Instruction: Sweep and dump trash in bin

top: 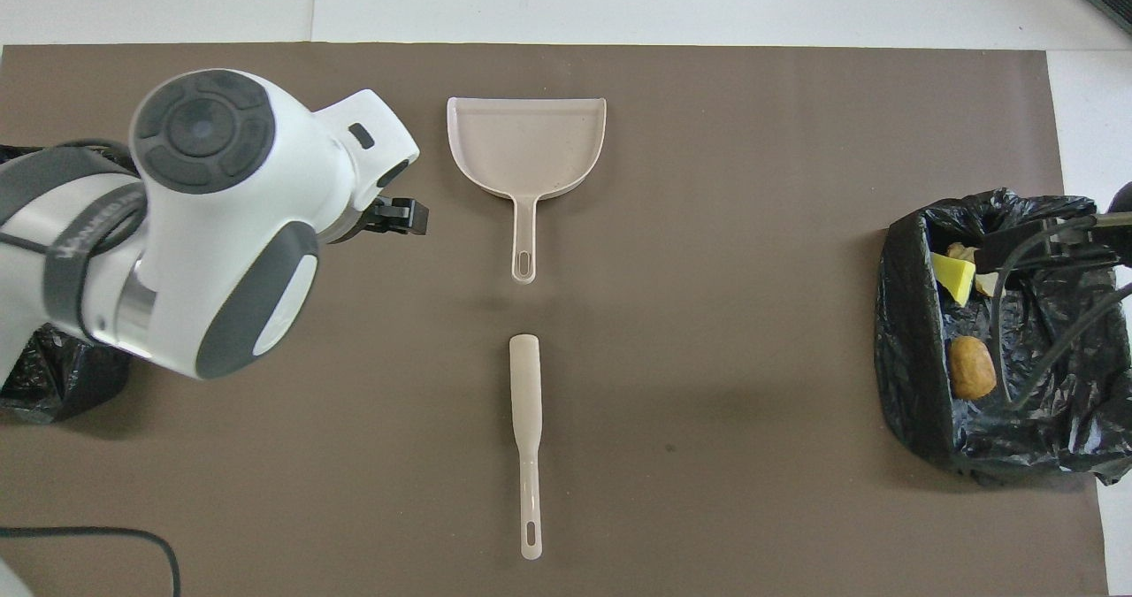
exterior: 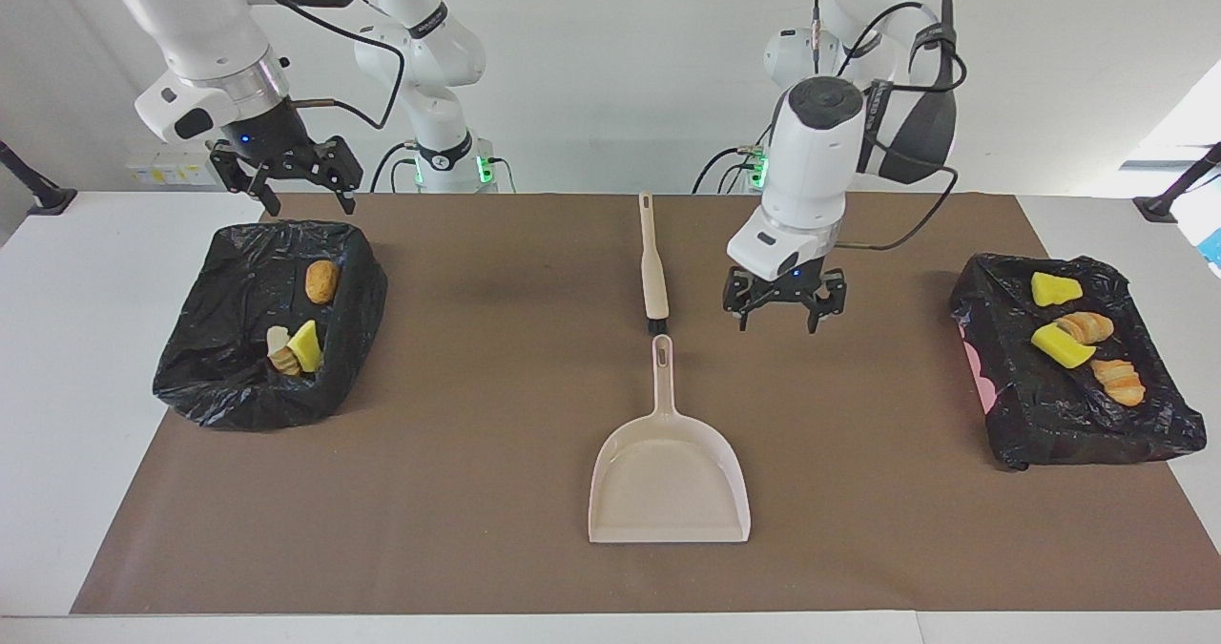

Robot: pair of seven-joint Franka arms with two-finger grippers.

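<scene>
We open on the trash, and all seven pieces sit in bins. Reading the facing view as a clock face, the black-lined bin [exterior: 191,377] at nine o'clock holds three. The brown nugget [exterior: 321,281] lies at its one o'clock corner. The yellow wedge [exterior: 305,345] is at six o'clock from that nugget, touching a pale striped piece [exterior: 279,348].

At three o'clock, at the left arm's end, the second black-lined bin [exterior: 1049,425] carries four. A yellow chunk [exterior: 1054,289] sits up at twelve o'clock inside it. A second yellow chunk [exterior: 1061,346] touches a striped bread piece [exterior: 1087,325] mid-bin. Another striped bread piece [exterior: 1119,382] lies at five o'clock from those.

Centre of the brown mat [exterior: 458,491], the beige dustpan [exterior: 668,482] lies flat with its handle pointing to twelve o'clock. Just off the handle tip, apart from it, the beige brush [exterior: 653,262] lies in line with it, dark bristles toward the pan.

The left gripper [exterior: 783,315] hangs above the mat at one o'clock from the dustpan handle, beside the brush's bristle end. Its pincer is released and grasps nothing. The right gripper [exterior: 307,207] hovers over the first bin's twelve o'clock rim, also spread wide and empty. The white table [exterior: 57,434] borders the mat.
</scene>
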